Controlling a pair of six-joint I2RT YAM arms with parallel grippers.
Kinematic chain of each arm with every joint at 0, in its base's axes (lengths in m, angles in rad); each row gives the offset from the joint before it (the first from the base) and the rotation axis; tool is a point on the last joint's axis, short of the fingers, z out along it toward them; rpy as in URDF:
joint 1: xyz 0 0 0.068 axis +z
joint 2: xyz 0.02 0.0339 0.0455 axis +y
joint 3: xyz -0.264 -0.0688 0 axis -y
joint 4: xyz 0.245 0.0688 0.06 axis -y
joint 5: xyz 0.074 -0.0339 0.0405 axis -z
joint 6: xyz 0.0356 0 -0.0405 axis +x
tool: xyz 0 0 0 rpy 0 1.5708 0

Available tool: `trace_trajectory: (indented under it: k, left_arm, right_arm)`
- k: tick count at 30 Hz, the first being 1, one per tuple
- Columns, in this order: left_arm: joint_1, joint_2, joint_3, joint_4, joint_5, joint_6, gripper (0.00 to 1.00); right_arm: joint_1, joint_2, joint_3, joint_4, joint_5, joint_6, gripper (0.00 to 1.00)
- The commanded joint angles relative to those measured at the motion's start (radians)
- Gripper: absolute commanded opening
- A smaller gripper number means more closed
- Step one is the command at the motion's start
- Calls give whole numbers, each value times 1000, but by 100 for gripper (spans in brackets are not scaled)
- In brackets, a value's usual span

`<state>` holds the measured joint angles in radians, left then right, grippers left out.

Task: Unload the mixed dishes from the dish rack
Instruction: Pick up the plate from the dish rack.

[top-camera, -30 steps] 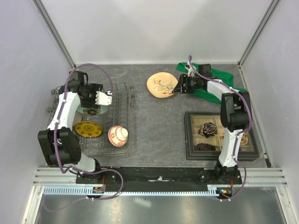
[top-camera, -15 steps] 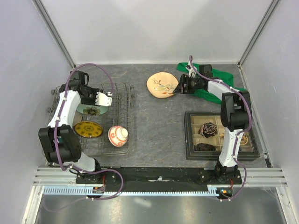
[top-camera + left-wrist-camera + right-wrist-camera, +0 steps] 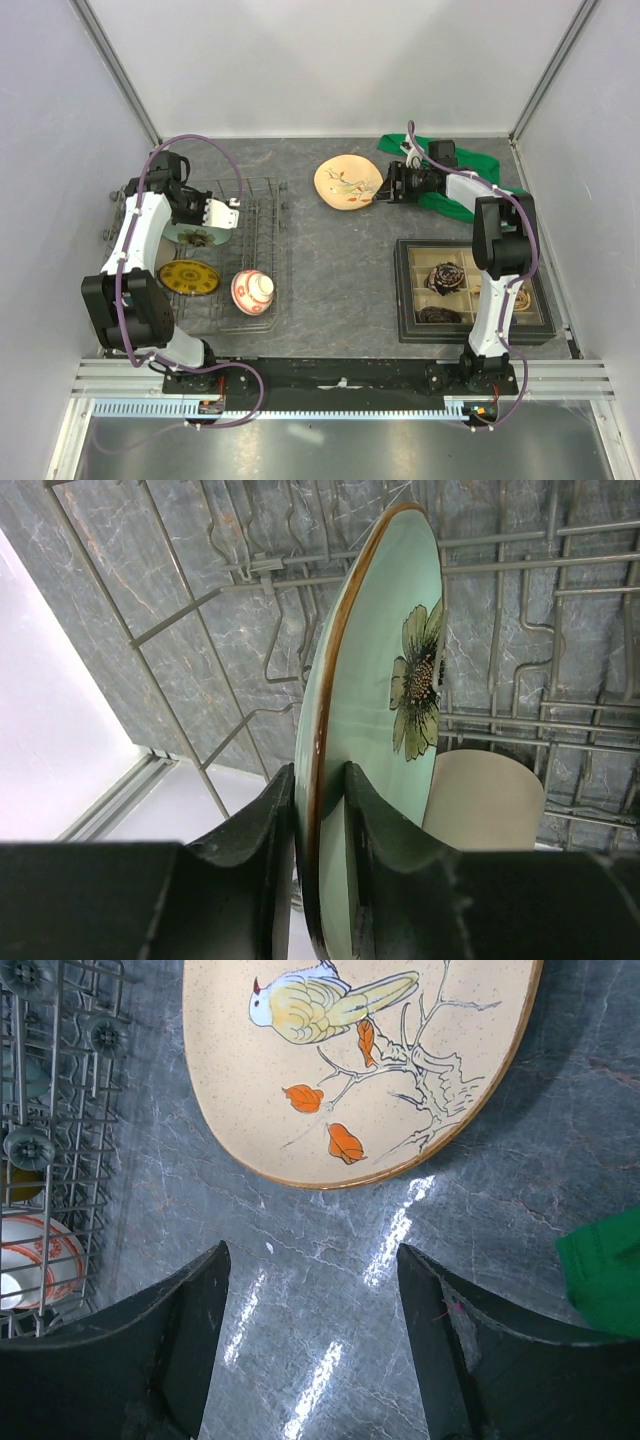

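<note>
The pale green plate (image 3: pixel 385 680) is caught by its brown rim in my left gripper (image 3: pixel 318 772). The jaws are narrowed on it, one finger against each face. It stands on edge among the tines of the dish rack (image 3: pixel 560 600), glossy, with one dark flower on its face. A single plain beige cup (image 3: pixel 485 800) sits just beside it, lower right in the wrist view.

In the overhead view the rack fills the left of the frame. I count four dishes in it: two plates, one cup and one bowl. The yellow-gold patterned plate (image 3: pixel 189 277) stands tilted, and the red-and-white patterned bowl (image 3: pixel 253 290) is to its right.

My right gripper (image 3: pixel 312 1255) stands wide over bare table, holding nothing. One cream bird plate (image 3: pixel 360 1060) lies just beyond its tips, at upper centre in the overhead view. A green cloth (image 3: pixel 470 160) lies at upper right and a black tray (image 3: pixel 402 290) at lower right.
</note>
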<state>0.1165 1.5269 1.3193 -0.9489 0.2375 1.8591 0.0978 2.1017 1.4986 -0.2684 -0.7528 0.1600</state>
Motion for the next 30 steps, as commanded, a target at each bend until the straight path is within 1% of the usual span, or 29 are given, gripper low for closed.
trace_trajectory:
  k: [1,5,6,13,20,26,30]
  left_arm:
    - [5,-28,46,-1,19,25,10]
    - [8,-33,73,-2,28,14,2]
    - [6,-39,78,-4,28,11,2]
    - [6,-48,138,-22,69,-63,2]
    - [6,-71,175,-37,123,-83,2]
    - [6,-85,212,-57,149,-103,2]
    - [6,-102,251,-59,186,-153,2]
  right_arm:
    - [-6,12,2,15,-28,-5,75]
    - [-6,7,2,15,-31,-4,75]
    - [-7,7,2,17,-33,-4,75]
    - [-7,14,2,15,-39,-2,75]
    - [-10,11,0,15,-48,-2,75]
    - [-12,0,-3,14,-54,-8,78]
    - [-12,-14,-5,8,-63,-20,80]
